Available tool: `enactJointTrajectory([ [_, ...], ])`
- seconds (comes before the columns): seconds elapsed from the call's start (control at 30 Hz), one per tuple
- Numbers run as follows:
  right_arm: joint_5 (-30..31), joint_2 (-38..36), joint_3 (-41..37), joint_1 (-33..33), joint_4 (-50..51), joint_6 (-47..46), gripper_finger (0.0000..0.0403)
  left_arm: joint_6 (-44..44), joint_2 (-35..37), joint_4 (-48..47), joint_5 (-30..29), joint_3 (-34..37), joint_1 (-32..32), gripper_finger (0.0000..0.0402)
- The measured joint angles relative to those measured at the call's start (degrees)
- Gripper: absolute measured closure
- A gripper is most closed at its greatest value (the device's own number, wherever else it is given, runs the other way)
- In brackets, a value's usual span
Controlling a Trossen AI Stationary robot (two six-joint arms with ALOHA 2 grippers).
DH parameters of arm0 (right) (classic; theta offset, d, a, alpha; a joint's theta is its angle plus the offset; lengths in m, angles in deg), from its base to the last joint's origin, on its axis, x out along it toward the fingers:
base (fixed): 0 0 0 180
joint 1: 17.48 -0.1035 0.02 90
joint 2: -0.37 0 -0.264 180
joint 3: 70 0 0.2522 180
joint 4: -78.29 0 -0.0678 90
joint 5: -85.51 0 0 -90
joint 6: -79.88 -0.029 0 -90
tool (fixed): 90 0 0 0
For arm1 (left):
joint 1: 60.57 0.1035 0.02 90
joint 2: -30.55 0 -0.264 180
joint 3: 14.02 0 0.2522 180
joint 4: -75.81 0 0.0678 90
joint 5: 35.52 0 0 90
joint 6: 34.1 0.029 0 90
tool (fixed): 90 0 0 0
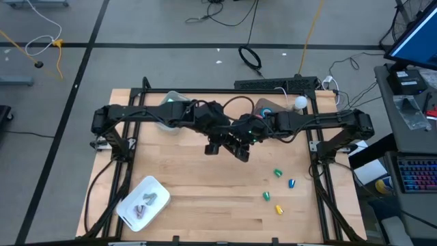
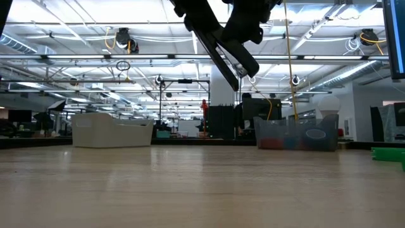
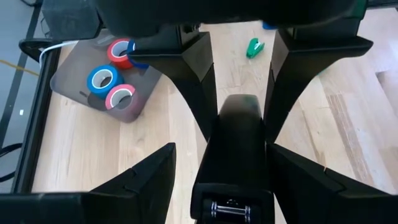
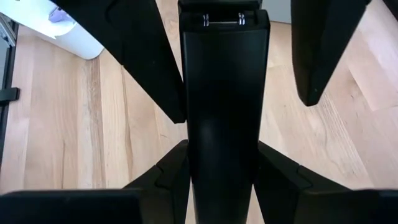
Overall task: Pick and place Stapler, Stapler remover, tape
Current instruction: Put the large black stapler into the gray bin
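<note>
Black against pale wood, from above: meeting over mid-bench (image 1: 205, 198) with left end effector (image 1: 214, 147) and right end effector (image 1: 242, 152). Right wrist: pinching the stapler (image 4: 224, 93) narrowly with the right; straddling it with the left, spread wide, not touching. Left wrist: lying in a grey tray (image 3: 65, 84), tape (image 3: 92, 79).

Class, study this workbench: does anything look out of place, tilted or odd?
The black stapler hangs tilted in mid-air above the table, clamped in the right pincer. The open left pincer sits around its other end. Nothing looks spilled or damaged.
</note>
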State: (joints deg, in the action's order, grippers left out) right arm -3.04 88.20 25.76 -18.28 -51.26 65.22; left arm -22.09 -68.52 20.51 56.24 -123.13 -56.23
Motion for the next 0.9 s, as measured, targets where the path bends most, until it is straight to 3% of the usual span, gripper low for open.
enactJointTrajectory([
  [0.33,-0.5,0.1,-0.2,0.0,-0.5,-1.8,0.0276,-0.1,-1.8,-1.7,1.3,-0.2,0.1,0.0161],
  [0.63,-1.5,0.1,-0.2,-0.1,-1.1,-0.5,0.0276,1.4,-1.8,-2.0,5.0,-0.2,0.3,0.0255],
  [0.9,-1.6,0.1,-0.2,-0.1,-1.1,-1.0,0.0276,0.6,-1.9,-2.1,6.2,-0.1,1.1,0.0255],
])
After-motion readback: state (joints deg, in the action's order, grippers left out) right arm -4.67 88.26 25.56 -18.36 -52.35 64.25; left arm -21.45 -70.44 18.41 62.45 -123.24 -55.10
